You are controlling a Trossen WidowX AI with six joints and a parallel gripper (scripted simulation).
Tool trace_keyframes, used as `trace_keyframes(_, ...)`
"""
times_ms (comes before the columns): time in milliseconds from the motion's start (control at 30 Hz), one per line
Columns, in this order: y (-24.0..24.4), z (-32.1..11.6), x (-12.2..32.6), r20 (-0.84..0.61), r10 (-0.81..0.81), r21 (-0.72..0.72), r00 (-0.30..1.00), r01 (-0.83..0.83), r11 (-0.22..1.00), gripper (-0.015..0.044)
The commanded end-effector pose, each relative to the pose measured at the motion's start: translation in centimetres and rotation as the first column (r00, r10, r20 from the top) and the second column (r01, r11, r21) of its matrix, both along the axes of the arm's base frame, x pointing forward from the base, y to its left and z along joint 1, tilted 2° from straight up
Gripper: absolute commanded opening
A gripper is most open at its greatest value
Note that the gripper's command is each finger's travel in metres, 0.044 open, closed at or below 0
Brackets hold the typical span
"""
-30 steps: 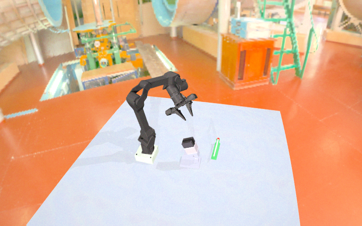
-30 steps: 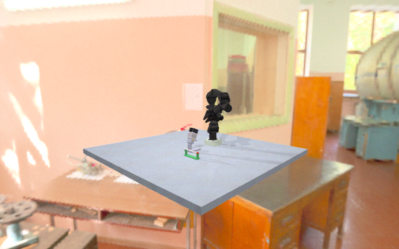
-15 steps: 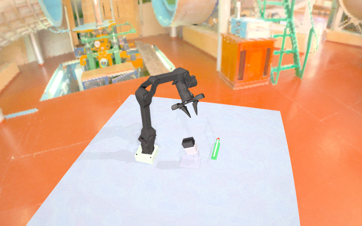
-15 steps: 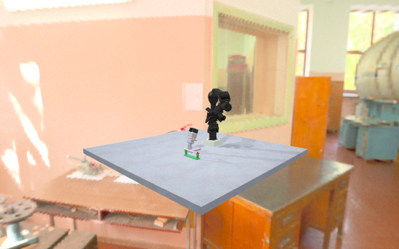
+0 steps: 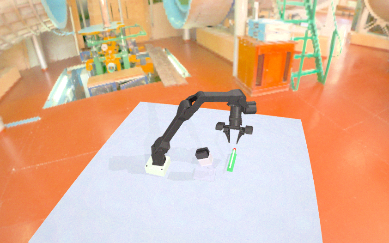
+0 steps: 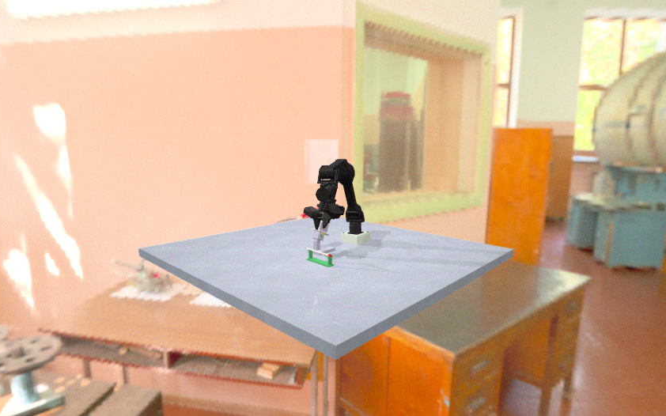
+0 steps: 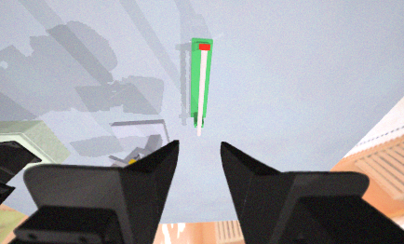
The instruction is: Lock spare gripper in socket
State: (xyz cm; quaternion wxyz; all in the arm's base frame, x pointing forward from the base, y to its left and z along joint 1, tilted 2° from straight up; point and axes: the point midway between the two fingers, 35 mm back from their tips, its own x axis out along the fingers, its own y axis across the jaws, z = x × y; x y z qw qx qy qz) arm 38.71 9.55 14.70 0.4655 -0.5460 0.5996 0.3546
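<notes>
My gripper is partly open, with nothing between its fingers. It points down and hangs in the air above the table. A white pin with a red end lies along a green rack, not touched by the fingers. The mount's pale base plate stands beside the rack. Above it is a tilted pale body with a black block on top, apparently the spare gripper. Its side shows a yellow spot. The socket is too small to make out.
The arm's pale base block stands on the table, on the far side of the mount from the rack. The mount body stands close to my left finger in the wrist view.
</notes>
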Motion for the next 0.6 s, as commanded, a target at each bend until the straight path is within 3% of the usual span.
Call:
trace_keyframes(0,-0.2,-0.5,0.9,-0.025,0.009,0.043,1.000,-0.008,0.999,0.0180)
trace_keyframes(233,-0.3,-1.3,1.1,-0.025,0.009,0.043,1.000,-0.008,0.999,0.0180)
trace_keyframes(567,-0.5,-5.9,1.3,-0.024,0.009,0.043,1.000,-0.008,0.999,0.0180)
